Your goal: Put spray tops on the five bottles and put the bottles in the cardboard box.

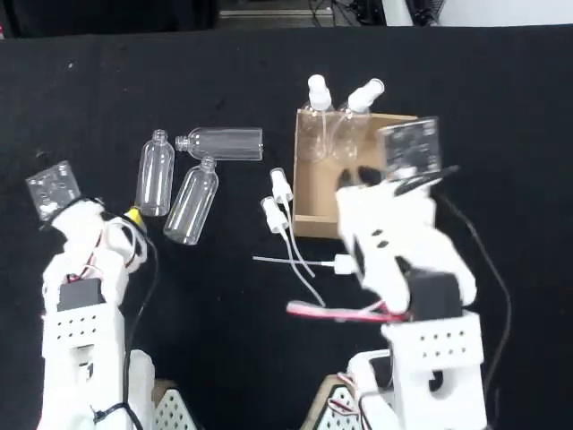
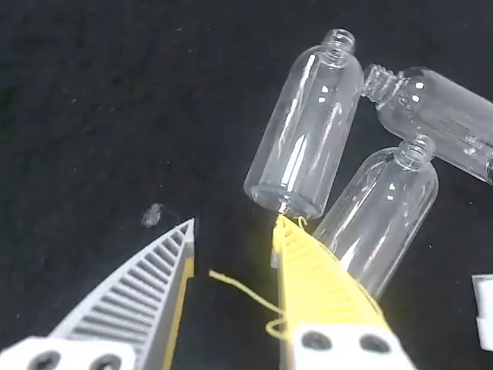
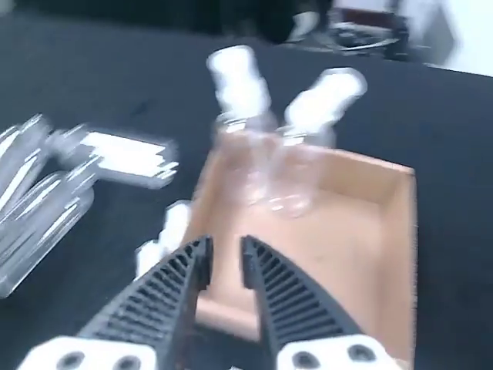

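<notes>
Three clear bottles without tops lie together at the table's left: one (image 1: pixel 156 172), one (image 1: pixel 192 201) and one (image 1: pixel 220 141). My left gripper (image 2: pixel 235 227) is open just short of the base of the nearest bottle (image 2: pixel 308 123), its yellow finger (image 1: pixel 134 215) beside it. The cardboard box (image 1: pixel 394 125) holds two bottles with white spray tops (image 1: pixel 314 121) (image 1: pixel 354 121). My right gripper (image 3: pixel 225 250) hovers over the middle of the box, narrowly open, nothing between its fingers. Two loose spray tops lie left of the box (image 1: pixel 280 186) (image 1: pixel 272 215) (image 1: pixel 345 263), a third in front of it.
The right arm's white body (image 1: pixel 394 242) covers the box's front part. The loose tops' thin tubes (image 1: pixel 300 260) trail across the black cloth toward the front. The room's floor and cables show beyond the table's far edge (image 1: pixel 286 25).
</notes>
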Available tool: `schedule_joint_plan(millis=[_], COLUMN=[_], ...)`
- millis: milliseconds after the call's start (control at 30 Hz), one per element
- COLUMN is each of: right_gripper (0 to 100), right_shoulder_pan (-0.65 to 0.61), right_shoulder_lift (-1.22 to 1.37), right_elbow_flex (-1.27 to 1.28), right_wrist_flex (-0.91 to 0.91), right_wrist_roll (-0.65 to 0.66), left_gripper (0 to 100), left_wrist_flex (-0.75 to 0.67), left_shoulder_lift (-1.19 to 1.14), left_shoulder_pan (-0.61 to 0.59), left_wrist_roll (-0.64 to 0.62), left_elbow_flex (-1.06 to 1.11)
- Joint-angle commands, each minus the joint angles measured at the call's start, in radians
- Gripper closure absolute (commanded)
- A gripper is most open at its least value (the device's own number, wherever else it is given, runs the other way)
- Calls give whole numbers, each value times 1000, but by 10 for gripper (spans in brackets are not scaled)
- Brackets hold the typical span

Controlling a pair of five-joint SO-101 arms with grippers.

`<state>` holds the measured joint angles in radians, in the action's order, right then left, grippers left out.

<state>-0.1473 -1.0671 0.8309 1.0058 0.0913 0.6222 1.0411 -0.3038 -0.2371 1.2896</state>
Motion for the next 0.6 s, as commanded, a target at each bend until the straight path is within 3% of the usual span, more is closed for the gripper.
schedule_joint_plan(millis=[0,100,267,467,567], right_gripper=[851,825,825,825,825], right_shoulder_pan=[-100,-163,-252,-328,-404], right_shoulder_lift=[-22,-2,1,5,7], right_elbow_flex=[-31,51,193,232,237], right_wrist_flex=[35,-8,-144,-293,-330], right_wrist_roll=[11,11,8,-166,-187], left_gripper=[837,836,802,792,811], left_wrist_flex=[140,227,235,325,327], left_shoulder_lift=[6,5,-87,-334,-433], left_shoulder_pan=[59,130,148,91,21], left_wrist_roll=[54,127,166,158,158], left_elbow_flex=[-162,-234,-294,-486,-516])
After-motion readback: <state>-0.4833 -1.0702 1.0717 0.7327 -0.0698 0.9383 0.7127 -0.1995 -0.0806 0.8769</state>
